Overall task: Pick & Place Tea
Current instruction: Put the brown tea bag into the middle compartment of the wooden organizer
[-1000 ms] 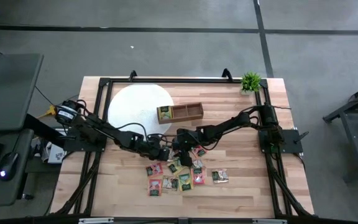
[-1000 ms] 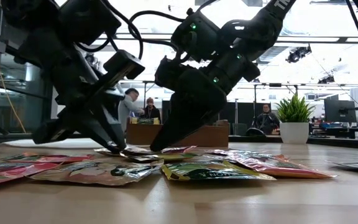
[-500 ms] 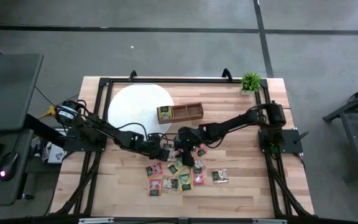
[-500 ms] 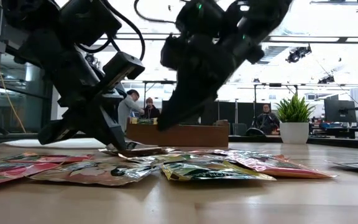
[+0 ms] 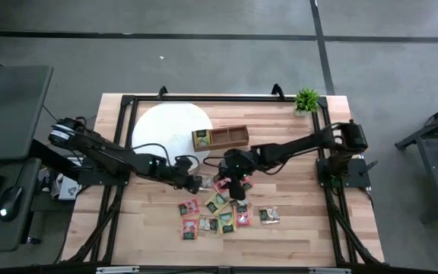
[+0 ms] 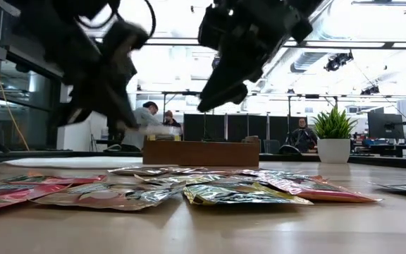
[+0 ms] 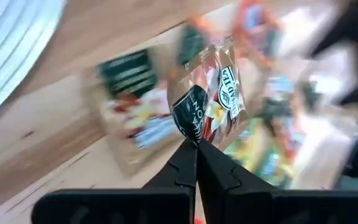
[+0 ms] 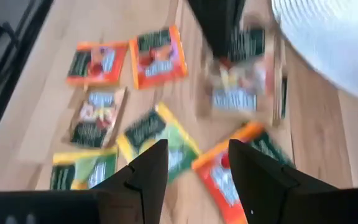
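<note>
Left tool (image 7: 196, 144): fingers pressed together, clamped on the lower edge of one tea packet (image 7: 205, 102). The packet has a clear wrapper, a dark label patch and red and yellow print. It stands up from the fingertips, lifted off the desk (image 5: 295, 228). In the high view this tool (image 5: 196, 183) sits near the desk's middle, just in front of the wooden tray (image 5: 220, 138) and just behind the spread of packets.

Right tool (image 8: 193, 163): fingers (image 8: 149, 167) apart, nothing between them. In the high view it (image 5: 238, 185) is over the back edge of the packets, just right of the left tool. In the low view it (image 6: 220, 93) hangs well above the desk surface, not touching any packet.

Remaining tea packets (image 5: 217, 213): loose flat cluster on the wood in front of the two tools, green, yellow and red-orange, some overlapping. One packet (image 5: 269, 216) lies slightly apart on the right side of the cluster.

Wooden tray: behind the tools, beside the white round mat (image 5: 170, 130). Its left compartment shows a green and yellow item; the other two compartments look bare.

Small potted plant (image 5: 306, 100) at the far right corner of the desk.

People are seated in the room beyond the desk, low view only.
</note>
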Tool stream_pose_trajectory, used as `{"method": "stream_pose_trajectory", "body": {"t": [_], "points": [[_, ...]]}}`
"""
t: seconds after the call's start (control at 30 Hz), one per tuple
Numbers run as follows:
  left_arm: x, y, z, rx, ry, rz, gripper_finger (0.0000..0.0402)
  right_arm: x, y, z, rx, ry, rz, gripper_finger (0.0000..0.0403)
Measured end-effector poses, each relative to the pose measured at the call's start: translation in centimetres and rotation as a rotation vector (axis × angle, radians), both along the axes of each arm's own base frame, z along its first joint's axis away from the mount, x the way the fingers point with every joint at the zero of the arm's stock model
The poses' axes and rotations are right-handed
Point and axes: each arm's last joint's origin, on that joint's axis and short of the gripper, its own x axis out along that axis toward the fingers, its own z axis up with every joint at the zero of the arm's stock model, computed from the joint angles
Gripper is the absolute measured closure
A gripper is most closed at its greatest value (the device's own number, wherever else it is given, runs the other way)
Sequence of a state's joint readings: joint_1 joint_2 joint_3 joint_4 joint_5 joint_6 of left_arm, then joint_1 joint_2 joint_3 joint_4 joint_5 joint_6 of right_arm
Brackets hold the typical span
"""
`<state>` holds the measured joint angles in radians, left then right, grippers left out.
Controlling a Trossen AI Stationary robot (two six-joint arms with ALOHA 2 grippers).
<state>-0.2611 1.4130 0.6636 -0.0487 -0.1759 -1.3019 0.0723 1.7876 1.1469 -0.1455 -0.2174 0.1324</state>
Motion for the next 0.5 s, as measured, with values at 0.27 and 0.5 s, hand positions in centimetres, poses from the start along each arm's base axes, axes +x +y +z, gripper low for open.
{"method": "stream_pose_trajectory", "body": {"t": [0.27,0.5], "points": [[-1.4,1.7,3.5,0.194,-0.012,-0.123,0.0401,-2.9,-0.1,3.2,0.019,0.078,0.025,0.0238],[-0.2,4.9,7.7,0.339,0.037,-0.246,0.0401,-6.5,-0.4,6.7,0.005,0.117,0.021,0.0238]]}}
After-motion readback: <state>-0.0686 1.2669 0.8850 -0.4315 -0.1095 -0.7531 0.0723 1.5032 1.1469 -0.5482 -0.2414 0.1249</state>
